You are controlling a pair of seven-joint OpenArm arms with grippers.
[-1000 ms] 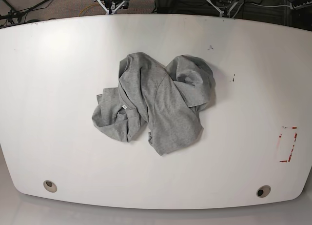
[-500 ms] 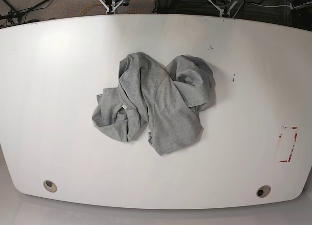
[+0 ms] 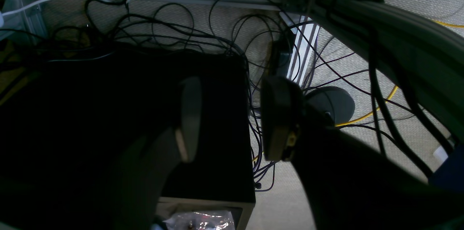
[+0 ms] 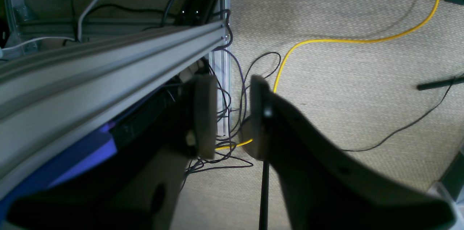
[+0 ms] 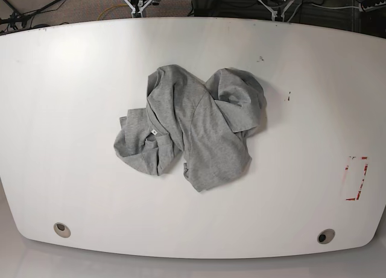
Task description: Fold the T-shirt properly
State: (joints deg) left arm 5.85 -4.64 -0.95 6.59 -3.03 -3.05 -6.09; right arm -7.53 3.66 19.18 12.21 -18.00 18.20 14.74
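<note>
The heather-grey T-shirt lies crumpled in a heap at the middle of the white table, with its small white tag showing. Both arms are drawn back past the table's far edge, and only bits of them show at the top of the base view. My left gripper is open and empty, hanging over floor cables. My right gripper is open and empty over carpet, beside an aluminium rail. Neither wrist view shows the shirt.
Red tape marks sit near the table's right edge. Two round holes are near the front corners. A black box and tangled cables lie under the left gripper. A yellow cable crosses the carpet.
The arm parts at the far edge have slipped slightly further back out of the base view. The T-shirt has not moved.
</note>
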